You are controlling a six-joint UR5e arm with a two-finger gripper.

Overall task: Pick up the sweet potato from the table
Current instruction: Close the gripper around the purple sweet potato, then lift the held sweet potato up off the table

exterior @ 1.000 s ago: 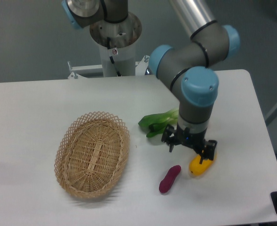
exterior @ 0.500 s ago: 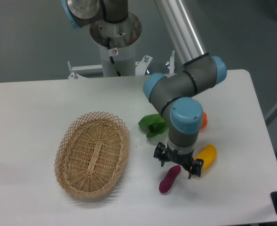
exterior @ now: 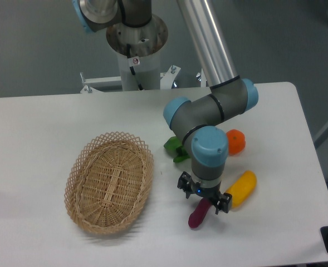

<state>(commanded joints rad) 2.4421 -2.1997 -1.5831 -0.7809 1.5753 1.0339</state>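
The sweet potato (exterior: 197, 216), a small magenta-purple curved tuber, lies on the white table (exterior: 35, 144) near the front edge, right of the basket. My gripper (exterior: 204, 198) hangs directly over its upper end, fingers open on either side of it. The gripper body hides the tuber's top part. I cannot tell whether the fingers touch it.
An oval wicker basket (exterior: 109, 182) stands to the left. A yellow-orange oblong vegetable (exterior: 241, 188) lies just right of the gripper. A round orange fruit (exterior: 235, 141) and green leafy vegetable (exterior: 173, 148) sit behind the arm. The table's front edge is close below.
The arm has swung left from above the yellow vegetable and lowered, so the gripper now straddles the sweet potato's upper end. The orange fruit has come into view.
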